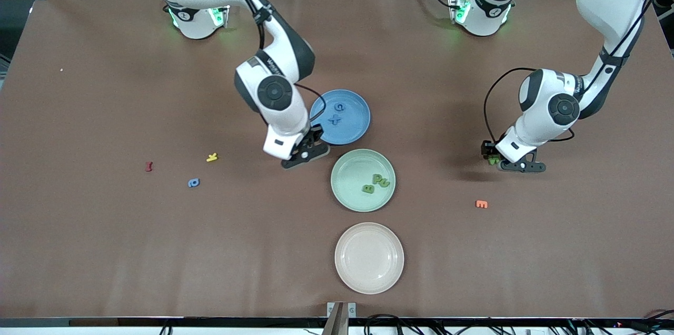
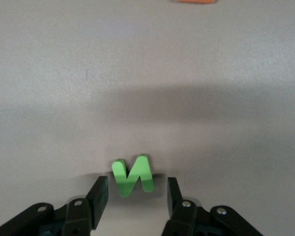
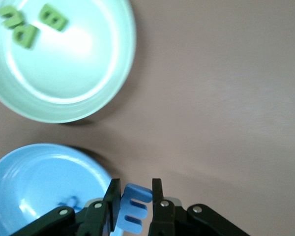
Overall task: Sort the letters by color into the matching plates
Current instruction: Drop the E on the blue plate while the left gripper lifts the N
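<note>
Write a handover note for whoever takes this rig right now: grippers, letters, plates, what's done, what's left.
Right gripper: shut on a blue letter beside the blue plate, which has two blue letters.
Left gripper: open, low around a green letter on the table toward the left arm's end; not gripped.
Green plate: three green letters.
Left: drop this blue letter, plate the green one, fetch the loose blue letter.

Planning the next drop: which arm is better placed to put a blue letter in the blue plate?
Right. The right gripper, shut on a blue letter, is at the blue plate rim; the left gripper straddles a green letter.
</note>
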Robot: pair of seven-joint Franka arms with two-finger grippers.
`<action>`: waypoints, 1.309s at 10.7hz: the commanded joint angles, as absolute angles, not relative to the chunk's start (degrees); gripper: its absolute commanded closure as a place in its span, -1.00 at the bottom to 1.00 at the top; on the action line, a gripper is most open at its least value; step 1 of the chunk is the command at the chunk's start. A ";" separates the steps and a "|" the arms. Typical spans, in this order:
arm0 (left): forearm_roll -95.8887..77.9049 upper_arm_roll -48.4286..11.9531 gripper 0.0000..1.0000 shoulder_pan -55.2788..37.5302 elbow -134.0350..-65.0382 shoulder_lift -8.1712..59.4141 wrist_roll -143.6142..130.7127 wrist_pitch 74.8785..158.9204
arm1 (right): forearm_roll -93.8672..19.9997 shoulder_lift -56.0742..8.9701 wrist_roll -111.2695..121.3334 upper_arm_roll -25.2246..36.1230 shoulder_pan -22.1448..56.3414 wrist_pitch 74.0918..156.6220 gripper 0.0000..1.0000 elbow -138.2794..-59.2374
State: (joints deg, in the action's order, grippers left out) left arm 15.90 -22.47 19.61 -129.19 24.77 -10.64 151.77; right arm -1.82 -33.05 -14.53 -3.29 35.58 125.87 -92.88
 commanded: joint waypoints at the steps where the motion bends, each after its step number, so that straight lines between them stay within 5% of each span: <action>1: 17.93 -22.15 -0.10 19.86 -128.50 25.40 -12.04 152.58 | -1.94 -38.13 -17.83 -3.96 40.94 125.33 0.51 -88.77; 5: 19.60 -21.18 0.01 19.78 -127.80 26.28 -12.13 152.58 | -1.67 -40.08 -18.98 -3.96 46.05 125.68 0.46 -88.86; 6: 19.60 -21.09 0.03 19.86 -127.44 26.54 -12.13 152.58 | -1.93 -40.17 -18.98 -4.04 46.32 125.60 0.25 -88.86; 7: 19.60 -21.09 0.08 19.78 -127.35 26.98 -12.13 152.58 | -2.11 -40.17 -19.77 -3.96 46.23 125.68 -0.48 -88.86; 8: 19.60 -21.09 0.17 19.78 -126.74 27.33 -12.13 152.58 | -1.94 -39.99 -19.78 -3.96 45.88 125.51 -0.99 -88.77; 11: 19.60 -21.09 0.50 19.51 -126.21 27.77 -12.22 152.58 | -1.41 -38.59 -19.16 -3.69 44.83 124.28 -1.00 -88.86; 13: 19.60 -21.09 1.00 19.34 -126.21 27.77 -12.30 152.49 | -1.32 -35.88 -18.64 -2.47 41.59 120.25 -1.00 -88.68; 14: 19.60 -21.09 1.00 19.07 -126.04 27.51 -13.17 152.23 | -1.32 -34.55 -17.15 -1.76 39.22 118.67 -1.00 -88.59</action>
State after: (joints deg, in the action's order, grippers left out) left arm 17.46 -21.13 19.54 -127.04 26.76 -10.64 151.79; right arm -1.69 -38.46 -18.78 -2.43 44.04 122.75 -88.44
